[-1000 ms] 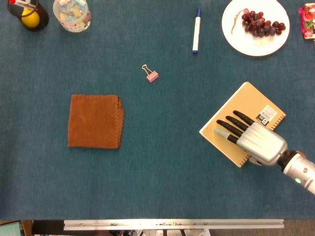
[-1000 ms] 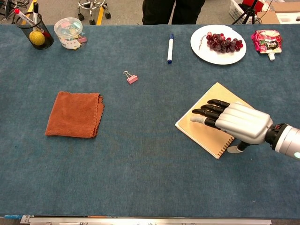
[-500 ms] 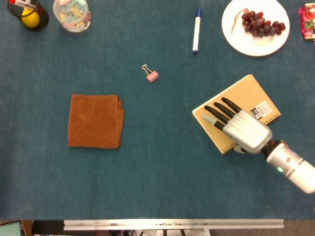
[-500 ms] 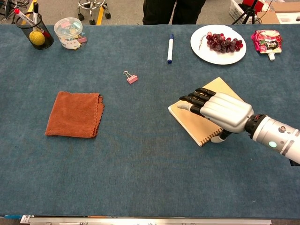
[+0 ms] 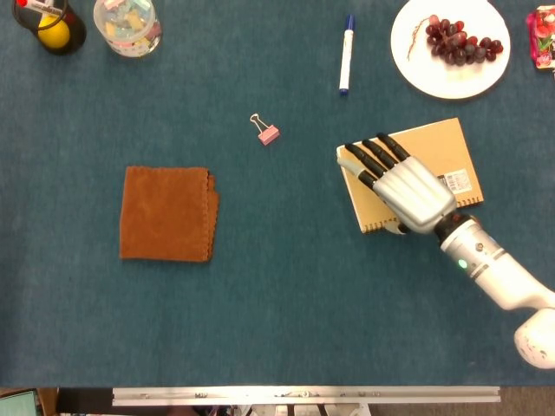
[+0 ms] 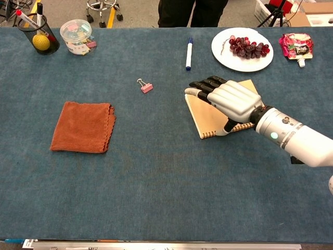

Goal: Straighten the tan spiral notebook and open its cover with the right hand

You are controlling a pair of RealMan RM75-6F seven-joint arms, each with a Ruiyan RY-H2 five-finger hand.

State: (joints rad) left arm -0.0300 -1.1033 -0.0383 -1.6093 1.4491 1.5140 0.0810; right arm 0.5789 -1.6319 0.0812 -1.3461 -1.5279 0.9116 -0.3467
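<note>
The right hand [image 5: 406,184] lies flat, fingers spread, pressing the closed notebook [image 5: 434,149] and gripping nothing. Uneven pressure could skid it across the desk [image 5: 286,286], leaving it crooked.

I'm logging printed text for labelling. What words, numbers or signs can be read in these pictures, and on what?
Nothing can be read for certain.
Notebook sticker: print too small to read.
Red pouch: print blurred.
Marker and tub: no legible text.
The right hand lies on the notebook cover, hiding part of it.
</note>
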